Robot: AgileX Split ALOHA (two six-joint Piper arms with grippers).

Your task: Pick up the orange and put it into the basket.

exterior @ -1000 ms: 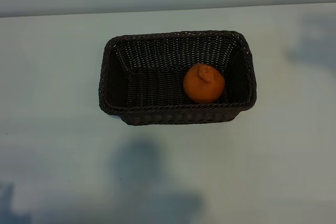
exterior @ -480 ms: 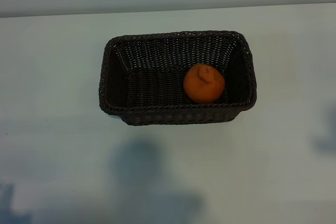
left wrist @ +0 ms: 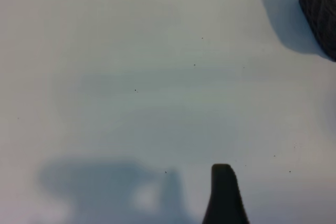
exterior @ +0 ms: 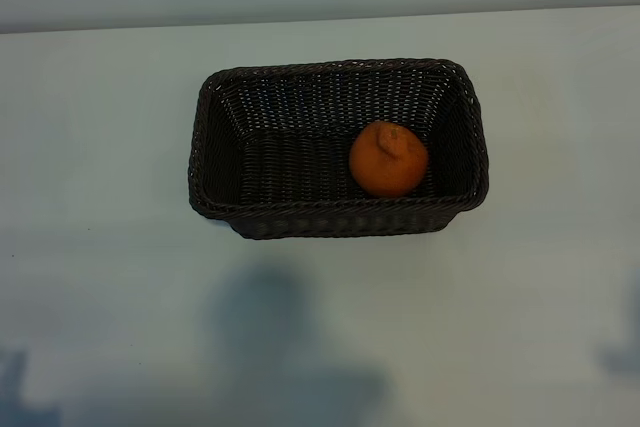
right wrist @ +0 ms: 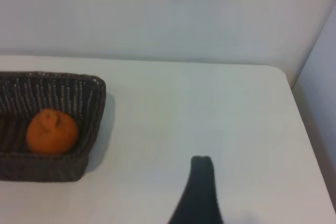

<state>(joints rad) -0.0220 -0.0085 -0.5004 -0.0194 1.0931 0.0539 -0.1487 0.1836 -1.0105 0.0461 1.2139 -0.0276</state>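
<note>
The orange (exterior: 387, 159) lies inside the dark wicker basket (exterior: 330, 66), at its right end, bump upward. Neither gripper appears in the exterior view. The right wrist view shows the orange (right wrist: 52, 131) resting in the basket (right wrist: 63, 85), well away from my right gripper (right wrist: 157, 211); one dark finger (right wrist: 201, 190) shows over bare table, nothing held. My left gripper (left wrist: 173, 211) hovers over bare table with one finger (left wrist: 224, 195) showing and nothing in it; a corner of the basket (left wrist: 319, 3) sits far off.
The white table (exterior: 120, 277) surrounds the basket on all sides. A pale wall (right wrist: 168, 14) rises behind it, and the table's corner and side edge (right wrist: 294, 95) lie beyond the right gripper.
The orange and basket have not moved. A faint shadow at the table's right side has slid from the far end toward the near end.
</note>
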